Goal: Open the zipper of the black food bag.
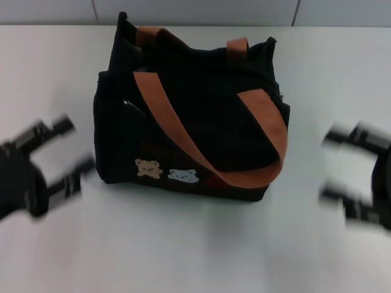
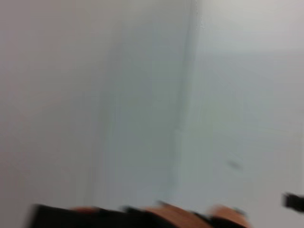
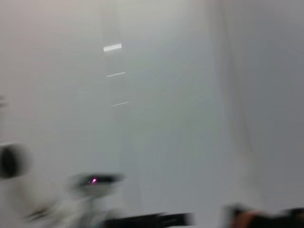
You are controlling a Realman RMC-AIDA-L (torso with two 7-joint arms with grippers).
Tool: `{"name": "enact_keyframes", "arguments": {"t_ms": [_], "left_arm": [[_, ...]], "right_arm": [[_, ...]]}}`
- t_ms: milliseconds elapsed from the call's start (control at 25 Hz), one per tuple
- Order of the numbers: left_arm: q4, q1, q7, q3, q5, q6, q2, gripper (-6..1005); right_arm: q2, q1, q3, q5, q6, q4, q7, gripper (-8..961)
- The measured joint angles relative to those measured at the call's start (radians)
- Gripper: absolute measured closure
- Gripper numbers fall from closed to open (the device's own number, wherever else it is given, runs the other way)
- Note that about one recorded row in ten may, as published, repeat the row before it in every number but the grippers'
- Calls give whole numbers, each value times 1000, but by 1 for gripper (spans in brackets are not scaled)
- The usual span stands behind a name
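Note:
The black food bag (image 1: pixel 195 116) stands upright in the middle of the white table, with an orange-brown strap (image 1: pixel 263 122) draped over its front and two bear patches low on the front. The zipper along its top rim is not clearly visible from here; only the short slanted front-pocket zipper (image 1: pixel 133 107) shows. My left gripper (image 1: pixel 72 149) hovers left of the bag, open and holding nothing. To the right of the bag my right gripper (image 1: pixel 335 165) is also open and holding nothing. A strip of the bag (image 2: pixel 142 216) shows in the left wrist view.
The white table (image 1: pixel 183 244) spreads around the bag, and a pale tiled wall (image 1: pixel 195 11) rises behind it. The wrist views show mostly blank pale surface.

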Motion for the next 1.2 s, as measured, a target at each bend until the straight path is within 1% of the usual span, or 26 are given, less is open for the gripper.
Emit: {"name": "enact_keyframes", "arguments": {"t_ms": [40,80,120,160,200,320,360,520,1200], "left_arm": [[34,20,16,87,31,42,30,378],[34,20,16,87,31,42,30,332],[44,24,21,107,56,55,40,287],[53,24,24,119,104,72,48,241],[53,24,24,119,104,72,48,215],[61,15,24,117,153,74,42,137],[63,5,24,118,170,70,37,137],[60,-5,22,120,174,66,34,138],[58,-20,8,113,171,73,19,140]], "right_arm": [[0,4,-48,0,-14,-7,-1,201],[0,4,-48,0,-14,-7,-1,201],[2,8,-83,0,-18,-12,-1,201],[14,16,-128,0,-12,-21,-2,201],[14,16,-128,0,-12,-21,-2,201],[32,24,-153,-1,13,-26,-2,201],[39,27,-161,-1,23,-27,-2,201],[42,32,-171,-2,32,-28,0,201],[44,32,-174,1,27,-26,5,201]]}}
